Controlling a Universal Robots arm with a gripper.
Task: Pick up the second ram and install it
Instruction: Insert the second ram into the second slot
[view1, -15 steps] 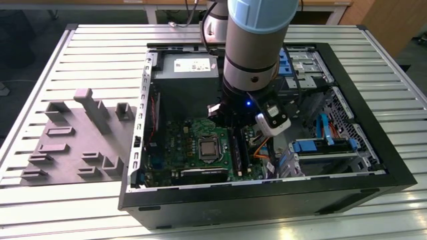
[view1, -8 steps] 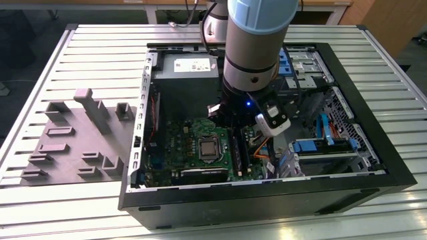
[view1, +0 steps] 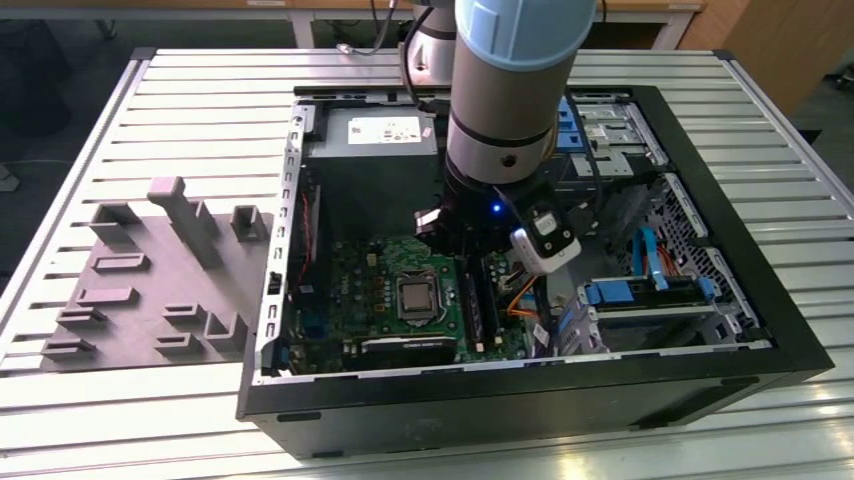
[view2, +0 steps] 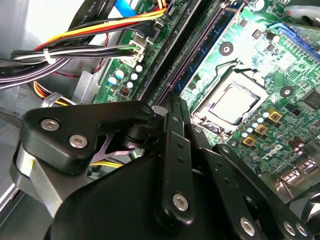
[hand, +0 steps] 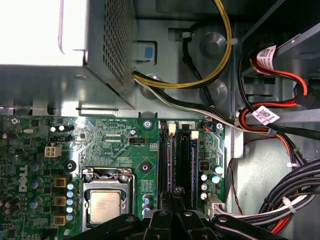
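Exterior view first: the arm (view1: 514, 90) reached straight down into the open computer case (view1: 747, 300), which lay on its side on the slatted table (view1: 80, 120). The gripper (view1: 465, 245) sat low over the green board (view1: 360, 290), just to the exterior view's right of the square processor (view1: 418, 297). Off to the exterior view's left, right beside the case, stood the grey plastic stand (view1: 160, 270).

Over in the second wrist view the fingers (view2: 172, 130) were drawn in to a sliver of a gap, squeezed onto a thin dark edge. In the first wrist view that edge was the second ram (hand: 184, 160), running lengthwise along the long slots beside the processor, down at board level. Whether it was fully seated could not be told. Close by, yellow and black wires (hand: 222, 45) looped round the metal box in the case's corner.
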